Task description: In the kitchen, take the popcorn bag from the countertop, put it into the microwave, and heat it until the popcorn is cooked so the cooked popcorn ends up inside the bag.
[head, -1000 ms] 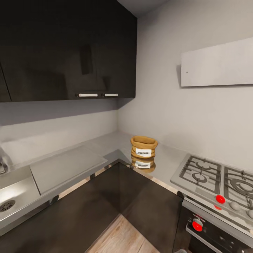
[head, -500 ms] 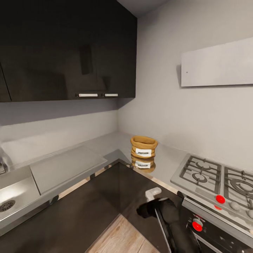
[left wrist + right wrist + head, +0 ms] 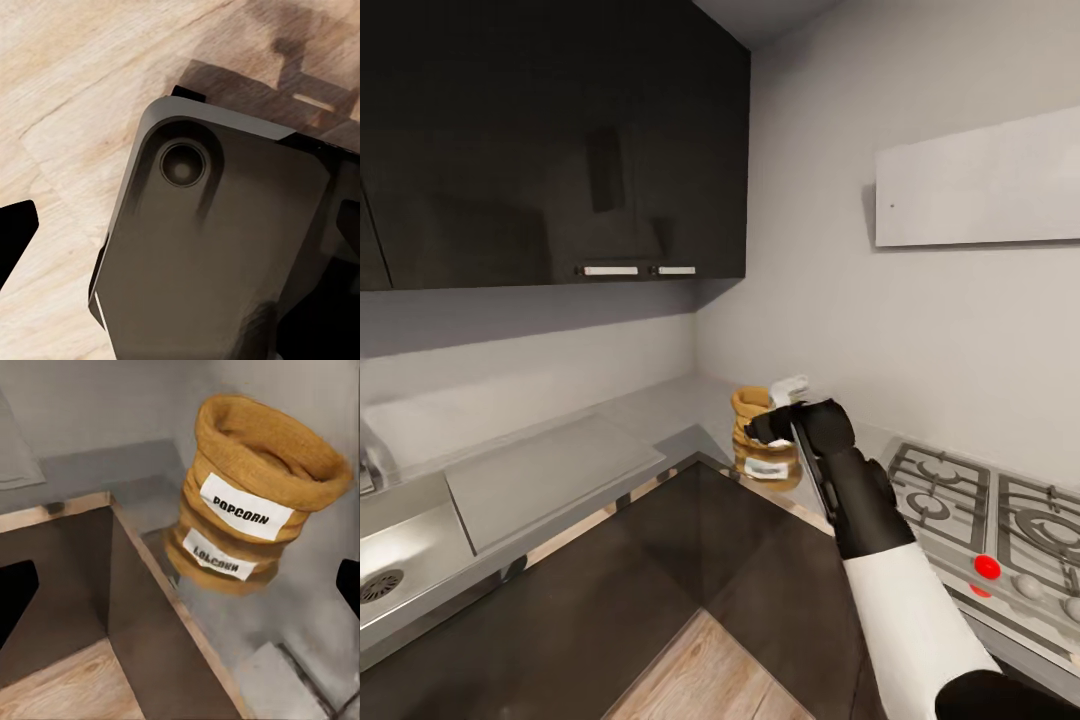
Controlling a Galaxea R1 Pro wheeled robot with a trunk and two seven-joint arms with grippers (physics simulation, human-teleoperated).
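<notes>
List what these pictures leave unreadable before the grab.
- Popcorn bag, head view: the right end effector and its arm cover the bag's right side and label, so contact cannot be judged.
- Bag contents, right wrist view: the rolled rim hides the inside.
- Right end effector opening: only dark fingertips at the frame edges of the right wrist view.
- Gas hob, head view: cut off by the right edge.
</notes>
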